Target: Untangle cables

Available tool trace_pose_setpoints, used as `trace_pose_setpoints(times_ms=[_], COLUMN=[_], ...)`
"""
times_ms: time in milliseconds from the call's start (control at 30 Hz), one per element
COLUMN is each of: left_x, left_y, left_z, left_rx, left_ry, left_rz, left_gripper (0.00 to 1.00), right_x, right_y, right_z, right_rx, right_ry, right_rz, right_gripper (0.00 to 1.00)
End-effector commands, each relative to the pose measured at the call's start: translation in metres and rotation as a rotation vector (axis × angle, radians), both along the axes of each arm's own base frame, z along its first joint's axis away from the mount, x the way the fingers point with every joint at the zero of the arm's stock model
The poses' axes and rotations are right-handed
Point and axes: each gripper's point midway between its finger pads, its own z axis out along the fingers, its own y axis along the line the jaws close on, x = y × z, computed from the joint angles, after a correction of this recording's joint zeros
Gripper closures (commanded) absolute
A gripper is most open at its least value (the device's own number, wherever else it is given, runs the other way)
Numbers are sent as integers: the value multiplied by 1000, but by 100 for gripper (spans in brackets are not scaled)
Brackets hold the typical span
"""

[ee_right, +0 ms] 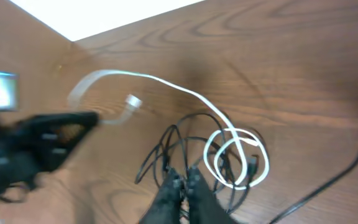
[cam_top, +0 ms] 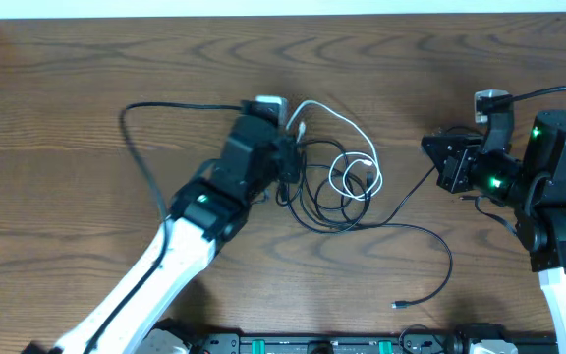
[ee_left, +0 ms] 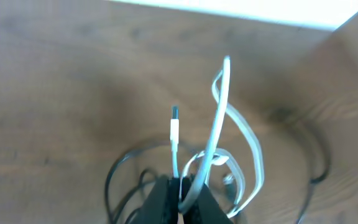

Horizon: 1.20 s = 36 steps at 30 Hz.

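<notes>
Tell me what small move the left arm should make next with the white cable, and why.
Probably raise the left gripper slowly, up and away from the coils. It is shut on the white cable near its plug end, and that cable's loops lie among the black cables, so a gentle pull may slide them free.

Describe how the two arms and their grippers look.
The left arm is white below, black above, with two green lights. The right arm is mostly black with three green lights. The left gripper and right gripper are black with slim tapering fingers.
</notes>
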Motion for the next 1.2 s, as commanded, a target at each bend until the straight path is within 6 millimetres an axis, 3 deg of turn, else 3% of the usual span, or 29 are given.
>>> trace_pose_setpoints(times_ms=[0,67,167,200,433,600,800,1033,1067,1167], left_x=[-14,-24,-35,-40,-64,-70,-70,-70,-70,-72], left_y=[-11,-18,-14,-11,3,7,7,7,7,8], left_z=[45,72,105,116,156,162,159,158,159,161], left_rx=[-132,-186,-228,-234,-281,-289,-283,-283,-283,-286], left_ry=[-81,-148,-243,-275,-388,-405,-391,-389,-390,-397], left_rz=[-75,-143,-168,-172,-177,-178,-177,-178,-178,-178], left_gripper=[92,92,92,92,92,92,92,92,92,92], right_x=[-1,-3,-5,-6,-2,-3,5,26,29,37], right_y=[6,15,31,37,56,68,63,55,55,56], right_z=[-23,-39,-61,-68,-112,-145,-188,-207,-207,-207], right_rx=[-27,-32,-40,-44,-122,-172,-259,-286,-287,-284], right_ry=[59,100,157,174,249,315,395,404,395,368], right_rz=[10,41,93,112,152,180,122,9,5,-2], right_gripper=[87,82,81,76,64,60,60,59,60,78])
